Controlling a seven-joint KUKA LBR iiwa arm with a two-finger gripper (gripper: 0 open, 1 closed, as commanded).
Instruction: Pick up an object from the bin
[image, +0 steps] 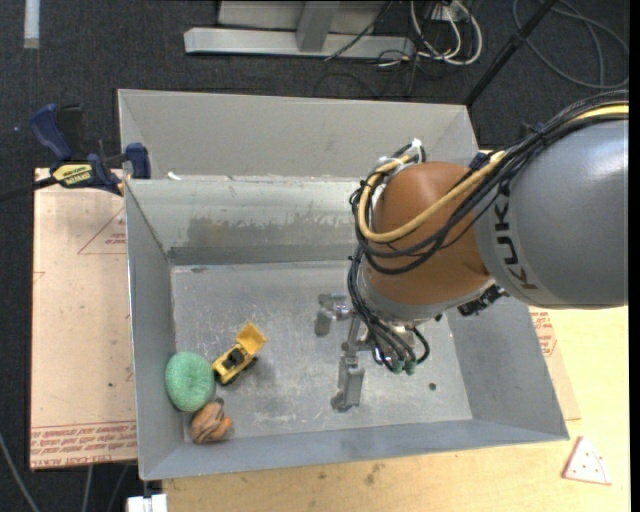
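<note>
Item observed: the end effector (338, 350) sits low inside the grey metal bin (260, 215), over bare floor at mid-bin and somewhat right of centre. Its two fingers (348, 385) are spread wide apart, one toward the back wall and one toward the near wall. Nothing lies between them, so it has hold of nothing.

Contents: three loose things are gathered in the near left corner, well apart from the end effector.
- A green rounded lump (188, 380), possibly a sponge or soft ball, lies close to the left wall.
- A yellow toy construction vehicle (238, 355) lies just beside it on the right, set at an angle; whether the two touch cannot be told.
- A small brown and tan knotted object (211, 424) lies just in front of the green lump, close to the near wall. Its kind cannot be determined.

Robot: the orange cover (430, 235) and looped cables (395, 345) at the wrist hang over the right part of the bin.

Assessment: the pick is not yet made. The step in hand appears to be positioning before a grasp.

Requirement for the next move: a shift leftward toward the corner cluster. The yellow toy is the nearest candidate and stands clearest of the walls. The fingers would need to straddle it before closing.
</note>
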